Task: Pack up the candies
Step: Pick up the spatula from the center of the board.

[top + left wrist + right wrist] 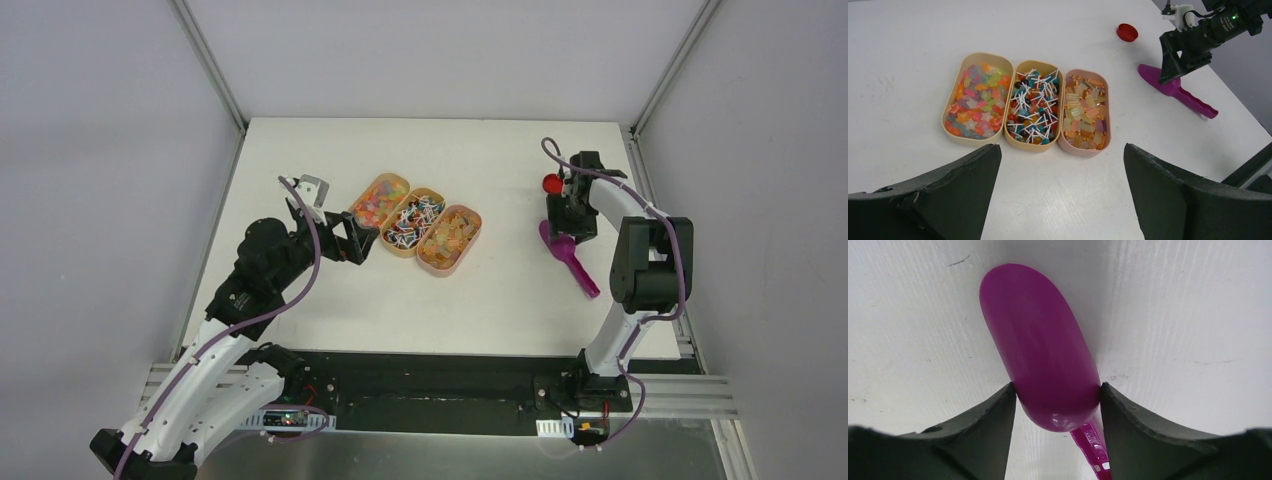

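Observation:
The candies fill three oval trays side by side: mixed bright-coloured bits (979, 97) on the left, red, blue and dark lollipops on white sticks in the middle, orange-yellow gummies (1085, 112) on the right. They also show in the top view (415, 222). My left gripper (1062, 150) is open and empty, high over the table just before the trays (362, 240). My right gripper (1057, 387) stands over the magenta scoop (1038, 340), its fingers pressed on both sides of the bowl (565, 232).
A small red round dish (551, 184) lies just behind the right gripper, also seen from the left wrist (1127, 32). The scoop's handle (585, 278) points toward the near right. The table's right edge (640, 200) is close to the right arm.

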Motion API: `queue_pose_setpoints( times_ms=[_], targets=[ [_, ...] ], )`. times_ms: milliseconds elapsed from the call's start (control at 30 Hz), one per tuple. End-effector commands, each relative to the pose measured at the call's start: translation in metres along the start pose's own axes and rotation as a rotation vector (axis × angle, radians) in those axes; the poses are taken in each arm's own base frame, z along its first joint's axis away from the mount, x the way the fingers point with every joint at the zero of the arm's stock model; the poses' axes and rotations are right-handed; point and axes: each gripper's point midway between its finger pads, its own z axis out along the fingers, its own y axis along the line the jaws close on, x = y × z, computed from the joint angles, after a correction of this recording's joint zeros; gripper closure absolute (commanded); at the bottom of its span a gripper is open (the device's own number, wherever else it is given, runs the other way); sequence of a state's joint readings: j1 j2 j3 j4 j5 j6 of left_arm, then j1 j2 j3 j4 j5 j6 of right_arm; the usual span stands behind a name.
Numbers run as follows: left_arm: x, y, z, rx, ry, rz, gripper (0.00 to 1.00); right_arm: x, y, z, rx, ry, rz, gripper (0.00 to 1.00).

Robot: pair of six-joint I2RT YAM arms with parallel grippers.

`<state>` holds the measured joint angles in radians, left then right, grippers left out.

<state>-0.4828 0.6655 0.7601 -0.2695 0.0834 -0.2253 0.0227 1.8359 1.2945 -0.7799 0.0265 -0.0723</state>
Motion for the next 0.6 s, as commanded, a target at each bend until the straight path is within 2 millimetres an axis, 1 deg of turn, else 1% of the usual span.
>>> queue_pose_setpoints(
  times_ms=[0,67,100,200,333,367,400,500,533,567],
  targets=[
    [-0.005,0.001,-0.003,-0.003,-0.028,0.011,0.03,0.002,0.009,-0.002,-0.045,-0.005,0.022,0.37],
    [-0.006,0.001,-0.004,-0.002,-0.032,0.012,0.03,0.012,-0.001,0.002,0.019,0.027,-0.014,0.35],
    [-0.006,0.001,-0.004,-0.003,-0.032,0.011,0.03,0.015,-0.003,0.003,0.033,0.036,-0.032,0.34],
    [-0.006,0.001,-0.003,-0.001,-0.03,0.011,0.03,0.018,0.0,0.007,0.034,0.046,-0.064,0.33],
    [-0.006,0.0,-0.004,0.001,-0.031,0.011,0.04,0.019,0.005,0.01,0.039,0.054,-0.1,0.32],
    [-0.006,0.001,-0.004,0.001,-0.032,0.012,0.04,0.019,0.006,0.01,0.041,0.057,-0.105,0.34],
    [-0.006,0.001,-0.004,-0.002,-0.033,0.013,0.04,0.019,0.007,0.011,0.041,0.06,-0.107,0.37],
    [-0.006,0.002,-0.004,-0.004,-0.033,0.015,0.04,0.016,0.011,0.009,0.029,0.046,-0.103,0.54],
    [-0.005,0.002,-0.004,-0.004,-0.032,0.015,0.04,0.014,0.013,0.006,0.021,0.036,-0.102,0.57],
    [-0.005,0.002,-0.004,-0.004,-0.031,0.015,0.04,0.014,0.015,0.005,0.012,0.031,-0.099,0.58]
  ],
)
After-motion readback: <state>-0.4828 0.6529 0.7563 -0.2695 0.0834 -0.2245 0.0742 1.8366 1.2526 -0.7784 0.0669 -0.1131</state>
